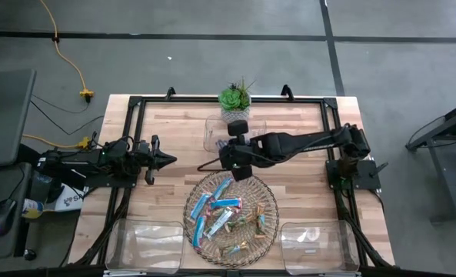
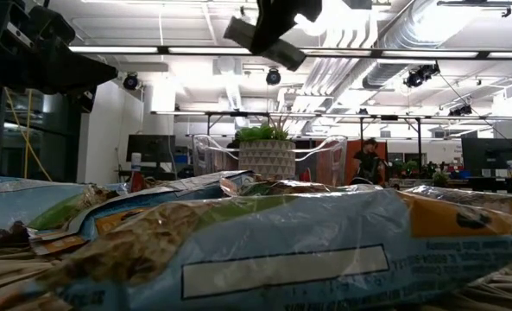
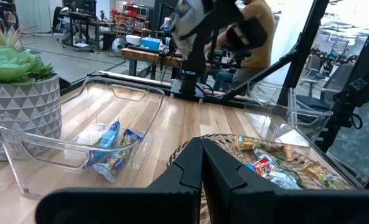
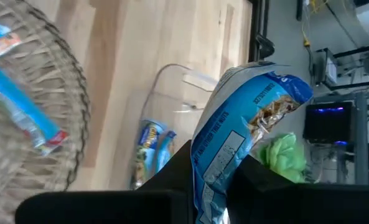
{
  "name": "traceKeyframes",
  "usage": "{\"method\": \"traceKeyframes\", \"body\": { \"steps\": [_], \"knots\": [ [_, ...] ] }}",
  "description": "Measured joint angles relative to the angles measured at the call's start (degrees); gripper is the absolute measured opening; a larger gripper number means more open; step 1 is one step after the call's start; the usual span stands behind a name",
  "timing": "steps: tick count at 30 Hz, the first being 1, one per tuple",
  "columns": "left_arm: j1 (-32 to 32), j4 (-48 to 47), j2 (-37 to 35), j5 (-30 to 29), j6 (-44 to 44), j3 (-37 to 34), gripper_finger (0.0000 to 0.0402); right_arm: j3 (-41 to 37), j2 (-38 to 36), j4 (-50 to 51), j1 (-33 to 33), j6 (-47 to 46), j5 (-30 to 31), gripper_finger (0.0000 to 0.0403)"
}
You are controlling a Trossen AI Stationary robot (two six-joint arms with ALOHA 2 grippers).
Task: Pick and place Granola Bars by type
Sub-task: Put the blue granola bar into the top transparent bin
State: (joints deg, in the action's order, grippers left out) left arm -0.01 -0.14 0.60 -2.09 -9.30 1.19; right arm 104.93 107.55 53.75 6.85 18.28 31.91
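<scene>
Several Granola Bars (image 1: pixel 226 211) in blue, tan-green and silvery wrappers lie in a round wicker tray (image 1: pixel 267 192) at the near middle of the table. Two blue bars (image 3: pixel 112 152) lie in the clear far bin (image 1: pixel 212 132). My right gripper (image 4: pixel 215 171) is shut on another blue-wrapped bar (image 4: pixel 249 115). It hangs in the air between the tray's far rim and the far bin (image 4: pixel 172 81), and shows in the high view (image 1: pixel 239 164). My left gripper (image 3: pixel 201 169) rests shut at the table's left side (image 1: pixel 164 160), holding nothing. My right gripper pinches one end of the blue bar (image 4: pixel 210 163) between its two fingers (image 4: pixel 179 167). The rest of the bar sticks out past the fingertips to its free end (image 4: pixel 277 87). The fingers slant downward, coming from the table's right. The bar is lifted clear of tray and table.
A potted succulent (image 1: pixel 235 98) stands behind the far bin at the far edge. Two more clear bins sit at the near left (image 1: pixel 147 245) and near right (image 1: pixel 320 246) corners. Bare wood lies left and right of the tray. A person (image 3: pixel 259 25) is beyond the table.
</scene>
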Motion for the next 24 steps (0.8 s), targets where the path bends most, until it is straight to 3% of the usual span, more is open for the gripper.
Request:
{"method": "traceKeyframes", "body": {
  "steps": [9,24],
  "knots": [
    [0.00,0.00,0.02,0.00,0.00,0.00,0.0001,-10.37,0.02,-7.62,-7.75,1.77,-2.17,0.0046],
    [-0.01,0.00,0.00,-0.02,-0.01,0.01,0.0001,-25.43,0.04,-25.35,-16.37,8.22,-18.85,0.0046]
  ]
}}
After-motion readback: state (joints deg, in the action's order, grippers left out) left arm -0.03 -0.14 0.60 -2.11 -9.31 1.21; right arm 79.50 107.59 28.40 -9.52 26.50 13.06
